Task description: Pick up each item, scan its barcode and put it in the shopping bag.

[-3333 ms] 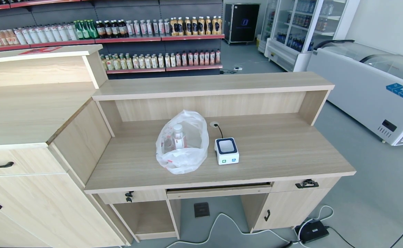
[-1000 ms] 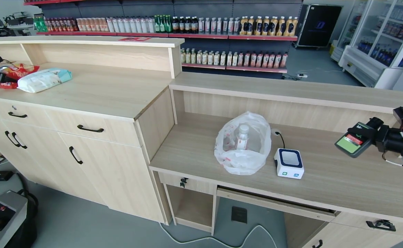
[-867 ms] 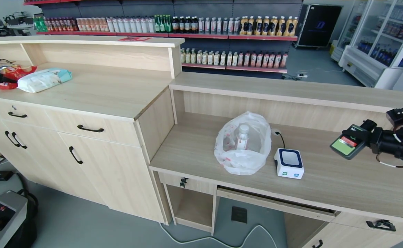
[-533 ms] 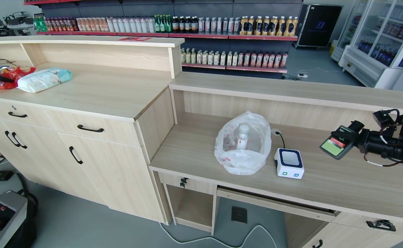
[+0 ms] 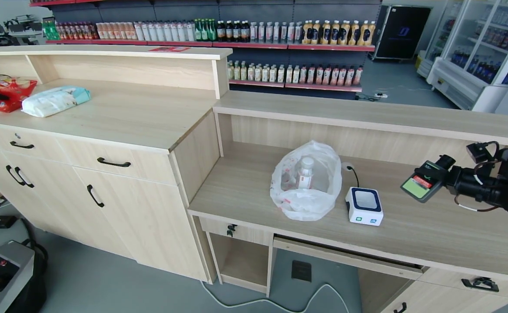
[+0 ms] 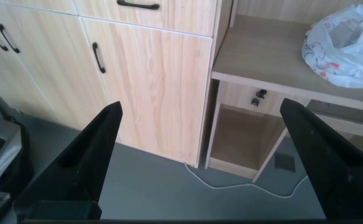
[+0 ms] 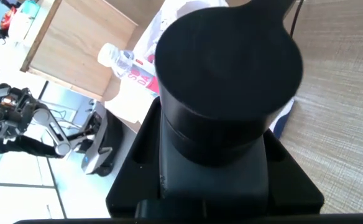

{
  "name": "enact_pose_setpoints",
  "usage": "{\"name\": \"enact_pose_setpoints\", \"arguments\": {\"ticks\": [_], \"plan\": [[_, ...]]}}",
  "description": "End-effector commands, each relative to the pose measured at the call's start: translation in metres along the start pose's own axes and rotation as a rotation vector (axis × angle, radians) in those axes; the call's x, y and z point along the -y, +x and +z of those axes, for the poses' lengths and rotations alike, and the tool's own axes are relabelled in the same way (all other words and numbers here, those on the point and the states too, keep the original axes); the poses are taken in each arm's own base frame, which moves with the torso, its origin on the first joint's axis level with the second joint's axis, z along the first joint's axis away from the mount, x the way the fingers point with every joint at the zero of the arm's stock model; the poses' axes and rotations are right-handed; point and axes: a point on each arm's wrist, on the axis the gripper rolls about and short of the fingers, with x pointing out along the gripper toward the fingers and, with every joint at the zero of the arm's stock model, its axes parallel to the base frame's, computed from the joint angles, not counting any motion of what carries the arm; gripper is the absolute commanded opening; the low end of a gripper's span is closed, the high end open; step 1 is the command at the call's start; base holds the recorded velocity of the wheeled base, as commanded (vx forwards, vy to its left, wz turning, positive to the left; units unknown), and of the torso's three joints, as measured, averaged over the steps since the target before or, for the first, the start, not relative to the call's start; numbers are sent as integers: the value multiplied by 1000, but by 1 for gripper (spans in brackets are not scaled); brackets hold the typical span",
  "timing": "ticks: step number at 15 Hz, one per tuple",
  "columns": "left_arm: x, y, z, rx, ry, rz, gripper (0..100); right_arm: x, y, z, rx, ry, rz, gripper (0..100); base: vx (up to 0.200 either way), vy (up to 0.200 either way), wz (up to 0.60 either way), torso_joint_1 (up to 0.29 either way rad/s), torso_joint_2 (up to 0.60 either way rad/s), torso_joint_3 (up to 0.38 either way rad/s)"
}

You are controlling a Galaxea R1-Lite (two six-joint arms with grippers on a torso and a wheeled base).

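The green-labelled container [image 5: 419, 188] is hanging above the bench [image 5: 432, 237], pinched by the right end effector [image 5: 437, 177] (the grip itself is hiding behind its black lid [image 7: 228, 68] in the wrist view), right of the scanner [image 5: 363, 205] and shopping bag [image 5: 306, 193]. The left end effector [image 6: 200, 104] is gaping wide before cabinet doors [image 6: 150, 93], the bag getting cut off there.

1. Lower tabletop [image 5: 410, 234]: the bag [image 5: 297, 204] lies left of centre, with the scanner [image 5: 363, 205] just beside it on the right.
2. The bottle [image 5: 306, 171] stands upright in the bag.
3. The box [image 5: 416, 190] sits in the right gripper's [image 5: 438, 171] jaws, above the tabletop, right of the scanner and apart from it.
4. Upper tabletop [image 5: 127, 117], left of the lower one: the wipes [image 5: 56, 100] lie near its left end, with the snack pack [image 5: 8, 93] just beside them on the left.
5. Shelves [image 5: 280, 43] stand behind both tabletops.
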Motion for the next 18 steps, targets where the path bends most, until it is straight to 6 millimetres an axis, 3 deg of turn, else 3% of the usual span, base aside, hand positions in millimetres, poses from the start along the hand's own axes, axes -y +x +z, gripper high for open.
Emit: {"name": "enact_pose_setpoints", "arguments": {"ticks": [1, 6, 14, 18], "plan": [[0, 0, 0, 0, 0, 1, 100, 11, 0, -4, 1, 11, -10, 0, 0, 0, 0, 0, 0, 0], [0, 0, 0, 0, 0, 1, 100, 19, 4, -10, 1, 9, -14, 0, 0, 0, 0, 0, 0, 0], [0, 0, 0, 0, 0, 1, 100, 15, 12, -14, -16, 13, 2, 0, 0, 0, 0, 0, 0, 0], [0, 0, 0, 0, 0, 1, 100, 15, 32, -24, -25, -17, 39, 0, 0, 0, 0, 0, 0, 0]]}}
